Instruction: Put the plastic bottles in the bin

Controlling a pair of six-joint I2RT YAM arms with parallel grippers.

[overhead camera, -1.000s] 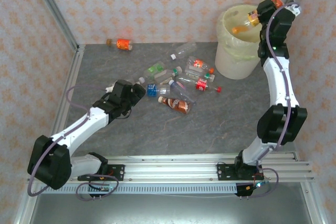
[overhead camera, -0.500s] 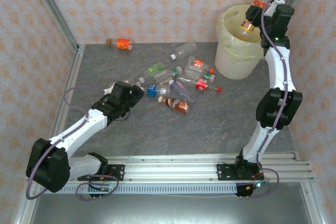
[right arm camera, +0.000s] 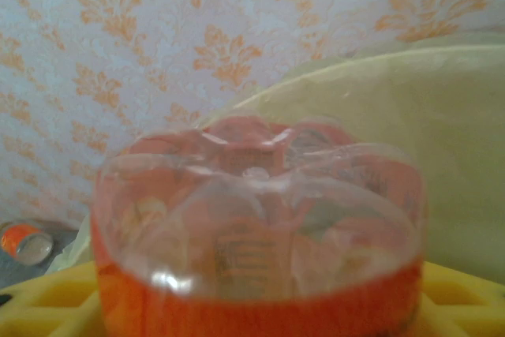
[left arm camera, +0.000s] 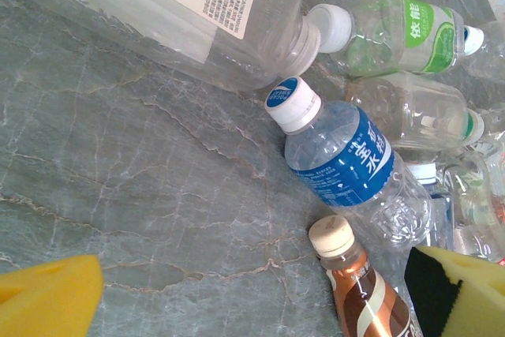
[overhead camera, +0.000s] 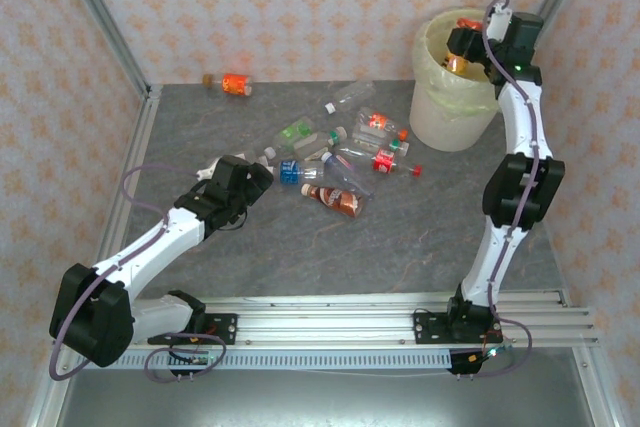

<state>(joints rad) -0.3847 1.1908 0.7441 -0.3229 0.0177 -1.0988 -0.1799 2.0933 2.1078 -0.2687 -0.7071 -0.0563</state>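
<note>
My right gripper (overhead camera: 462, 47) hangs over the bin (overhead camera: 452, 119), a pale cream bucket with a yellowish liner, and is letting go of a clear orange-labelled bottle (overhead camera: 457, 60). In the right wrist view that bottle's base (right arm camera: 252, 226) sits between yellow pads (right arm camera: 461, 293), with the bin's rim (right arm camera: 442, 108) behind it. My left gripper (overhead camera: 255, 179) is open at the left end of the bottle cluster. Its wrist view has the pads (left arm camera: 47, 297) wide apart over bare table, with a blue-labelled bottle (left arm camera: 339, 151), a brown bottle (left arm camera: 363, 293), a green-labelled one (left arm camera: 402, 33) and a large clear one (left arm camera: 181, 5) ahead.
Several bottles lie mid-table, among them a blue one (overhead camera: 290, 171), a brown one (overhead camera: 335, 199), a green one (overhead camera: 297, 132) and a red one (overhead camera: 385, 160). A lone orange bottle (overhead camera: 235, 85) rests by the back wall. The red bottle (overhead camera: 416, 169) lies near the bin.
The right gripper has swung left from the bin's right rim to above its opening, carrying the orange bottle. The left arm has barely shifted.
</note>
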